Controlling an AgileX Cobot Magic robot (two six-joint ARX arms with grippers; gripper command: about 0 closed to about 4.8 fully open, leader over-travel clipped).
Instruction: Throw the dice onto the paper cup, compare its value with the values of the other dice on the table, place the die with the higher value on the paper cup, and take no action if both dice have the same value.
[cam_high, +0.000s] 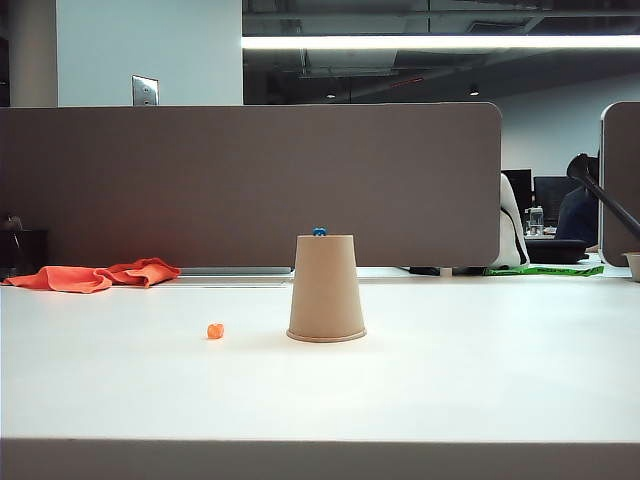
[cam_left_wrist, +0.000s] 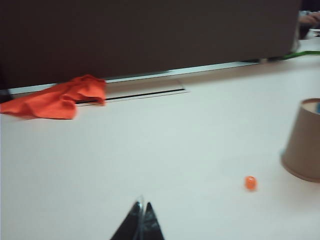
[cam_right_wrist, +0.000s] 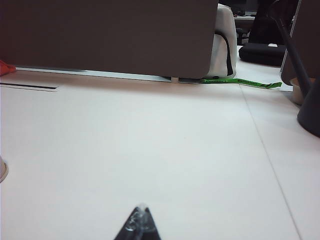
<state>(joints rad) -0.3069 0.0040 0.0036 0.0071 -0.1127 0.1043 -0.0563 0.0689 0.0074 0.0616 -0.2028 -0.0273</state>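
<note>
Sitting on the upturned paper cup (cam_high: 326, 288) is the blue die (cam_high: 319, 231), orange die (cam_high: 215, 331) lying beside it, while left pincer (cam_left_wrist: 141, 212) and right pincer (cam_right_wrist: 140, 216) are hovering well above the worktop (cam_high: 450, 370), both pressed together.

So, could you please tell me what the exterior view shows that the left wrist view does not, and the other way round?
Only the exterior view shows the whole upside-down paper cup with the blue die plainly on top, and neither gripper. Only the left wrist view shows the left gripper, its tips together, well above the table; there the cup is cut off at the edge, with just a blue hint at its top. Both show the orange die on the table beside the cup, and the orange cloth near the divider.
</note>
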